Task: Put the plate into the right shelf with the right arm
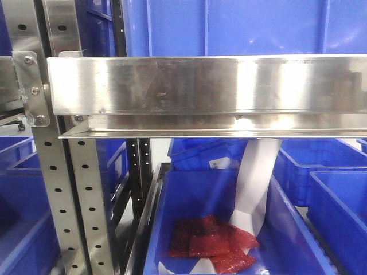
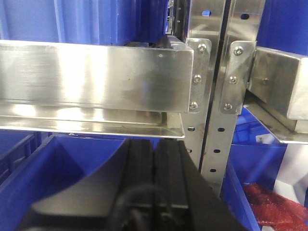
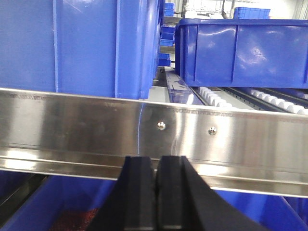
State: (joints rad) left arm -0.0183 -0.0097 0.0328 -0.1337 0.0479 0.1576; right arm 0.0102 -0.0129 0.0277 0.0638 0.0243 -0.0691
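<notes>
Right shelf (image 1: 206, 86): its wide steel rail runs off the front view's right edge and leaves in view the back of the blue bin (image 1: 189, 229) below, whose near end the bottom edge cuts off. Red packets (image 1: 212, 243) in that bin: too blurred to identify, partly covering a white strip (image 1: 255, 183) whose top vanishes behind the rail. Left pincer (image 2: 155, 192) and right pincer (image 3: 156, 197): fingers pressed together, bodies cut off by each wrist view's bottom edge, the left one's base blurred.
</notes>
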